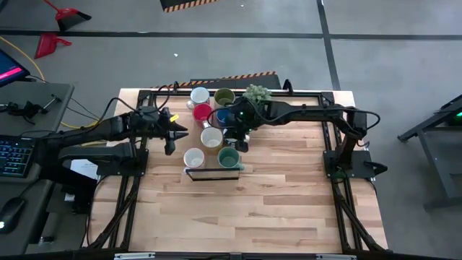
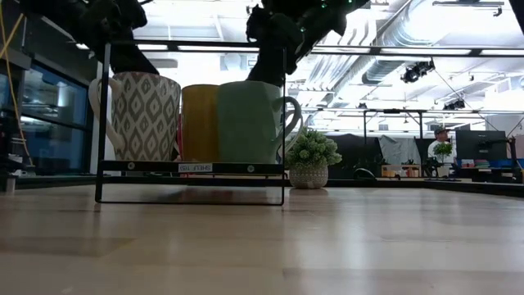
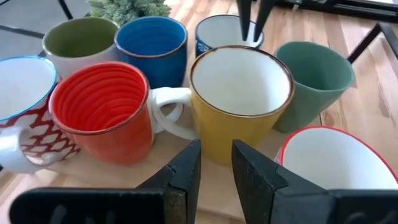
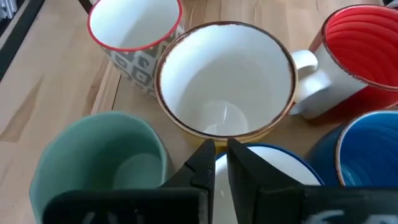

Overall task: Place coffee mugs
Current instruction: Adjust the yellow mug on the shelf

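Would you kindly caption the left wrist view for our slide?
Left gripper hovers before the yellow mug, red mug beside it.

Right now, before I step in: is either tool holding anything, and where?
Right tool seems to pinch blue-patterned mug at its rim; left tool holds nothing.

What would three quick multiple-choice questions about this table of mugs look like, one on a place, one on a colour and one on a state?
1. Where does the potted plant stand?
A. At the table's near edge
B. Beside the olive mug
C. On the floor

2. What colour is the inside of the yellow mug?
A. White
B. Black
C. Green

3. What does the left end effector hold?
A. A red mug
B. The plant
C. Nothing

Answers:
1 B, the high view shows the two side by side.
2 A, the left wrist view looks into its white inside.
3 C, the gap between its fingers is empty.
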{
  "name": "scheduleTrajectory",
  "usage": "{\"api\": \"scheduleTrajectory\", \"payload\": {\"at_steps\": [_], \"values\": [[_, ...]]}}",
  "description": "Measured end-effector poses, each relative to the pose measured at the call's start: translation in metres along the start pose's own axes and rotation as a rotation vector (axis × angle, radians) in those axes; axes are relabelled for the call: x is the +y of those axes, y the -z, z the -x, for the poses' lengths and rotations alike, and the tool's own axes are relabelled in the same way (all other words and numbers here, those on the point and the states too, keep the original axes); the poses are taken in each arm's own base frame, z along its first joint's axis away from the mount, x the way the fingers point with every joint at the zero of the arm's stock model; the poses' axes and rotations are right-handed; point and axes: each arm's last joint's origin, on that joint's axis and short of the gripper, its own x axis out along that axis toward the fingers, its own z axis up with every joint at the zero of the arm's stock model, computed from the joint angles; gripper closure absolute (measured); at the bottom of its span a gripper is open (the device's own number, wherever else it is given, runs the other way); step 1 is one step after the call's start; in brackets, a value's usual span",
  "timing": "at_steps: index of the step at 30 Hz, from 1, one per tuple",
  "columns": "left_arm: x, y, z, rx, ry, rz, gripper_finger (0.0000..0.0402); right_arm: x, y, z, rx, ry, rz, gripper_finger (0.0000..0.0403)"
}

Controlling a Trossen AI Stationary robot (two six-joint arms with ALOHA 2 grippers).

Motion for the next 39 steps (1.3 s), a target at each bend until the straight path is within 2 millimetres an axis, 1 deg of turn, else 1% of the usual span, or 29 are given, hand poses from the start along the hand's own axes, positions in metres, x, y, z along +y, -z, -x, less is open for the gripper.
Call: {"api": "scheduleTrajectory", "payload": {"at_steps": [20, 27, 39], "values": [[-0.0008, 0.0002, 0.001, -0.001, 0.006, -0.005, 0.0323, -0.0007, 0.0001, -0.0027, -0.007, 0.001, -0.003, 0.0384], [-0.0008, 0.0003, 0.001, 0.0, 0.006, 0.004, 0.0323, -0.0025, 0.0006, -0.0092, -0.017, 0.003, 0.003, 0.0384], [-0.0009, 0.0004, 0.001, 0.0, 0.009, 0.004, 0.0323, -0.0031, -0.0018, -0.0093, -0.042, 0.008, 0.014, 0.0384]]}}
